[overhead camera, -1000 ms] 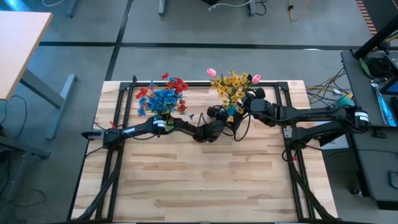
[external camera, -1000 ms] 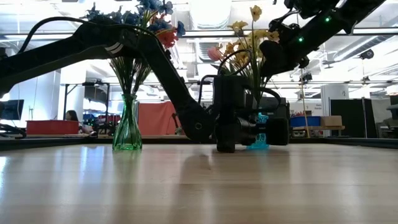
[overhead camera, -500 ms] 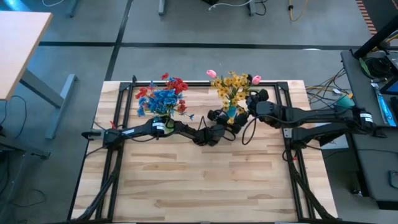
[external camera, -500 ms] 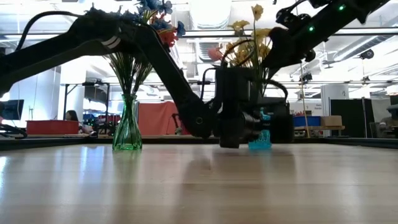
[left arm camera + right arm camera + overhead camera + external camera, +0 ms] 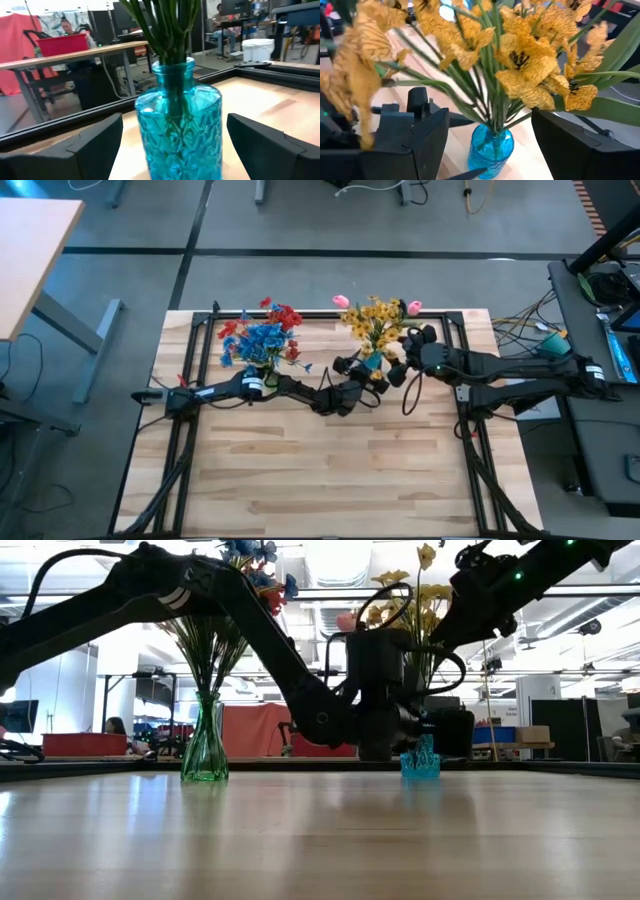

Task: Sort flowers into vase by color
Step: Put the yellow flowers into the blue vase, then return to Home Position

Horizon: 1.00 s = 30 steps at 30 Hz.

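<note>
Left wrist view: the left hand (image 5: 172,145) is spread wide around the blue vase (image 5: 178,127), a finger on each side, not touching the glass. Green stems fill the vase neck. From above, the right hand (image 5: 412,348), also spread, hovers by the yellow flowers (image 5: 372,317) in that vase at the desk's (image 5: 340,470) back edge. Red and blue flowers (image 5: 262,335) stand in the green vase (image 5: 205,745), well apart. Closing slowly and level should steady the vase without tipping it.

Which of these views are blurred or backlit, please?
Right wrist view: the nearest yellow blooms smear out of focus, while the blue vase is sharper. Low view: bright ceiling lights silhouette both arms. Left wrist view: the vase is slightly soft.
</note>
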Tool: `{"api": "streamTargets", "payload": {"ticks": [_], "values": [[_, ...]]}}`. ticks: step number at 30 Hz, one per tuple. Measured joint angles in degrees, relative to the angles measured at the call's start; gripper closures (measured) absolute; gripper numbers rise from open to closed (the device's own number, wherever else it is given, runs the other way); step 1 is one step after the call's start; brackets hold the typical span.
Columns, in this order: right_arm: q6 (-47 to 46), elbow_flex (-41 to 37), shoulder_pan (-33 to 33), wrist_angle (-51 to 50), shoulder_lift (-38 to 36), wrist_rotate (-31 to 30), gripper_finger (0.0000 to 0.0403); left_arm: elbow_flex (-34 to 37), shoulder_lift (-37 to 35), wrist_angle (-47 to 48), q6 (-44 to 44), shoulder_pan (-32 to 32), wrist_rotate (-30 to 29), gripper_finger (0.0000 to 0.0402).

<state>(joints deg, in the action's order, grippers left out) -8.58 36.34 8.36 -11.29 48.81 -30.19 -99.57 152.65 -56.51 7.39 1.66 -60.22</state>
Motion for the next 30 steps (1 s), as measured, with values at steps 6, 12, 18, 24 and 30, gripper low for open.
{"api": "streamTargets", "payload": {"ticks": [6,12,18,24,30], "values": [[-1.0,0.0,-0.3,-2.8,-1.4,0.7,0.0126,0.0,-1.0,0.0,2.0,-1.0,-0.8,0.0062],[-2.1,0.0,-0.4,-7.1,-3.3,0.8,0.0126,0.0,-2.0,0.0,5.0,-3.1,-2.1,0.0062],[-3.5,0.0,-2.3,-9.0,-6.2,0.9,0.0126,1.1,-3.8,0.0,8.0,-6.2,-6.7,0.0062],[-3.5,0.0,-6.3,-9.8,-8.7,0.9,0.0126,6.6,-9.0,-2.0,6.1,-10.8,-6.8,0.0062],[-5.5,0.0,-13.8,-9.8,-11.3,0.7,0.0126,13.8,-16.1,-7.7,18.3,-17.9,-4.1,0.0062]]}}
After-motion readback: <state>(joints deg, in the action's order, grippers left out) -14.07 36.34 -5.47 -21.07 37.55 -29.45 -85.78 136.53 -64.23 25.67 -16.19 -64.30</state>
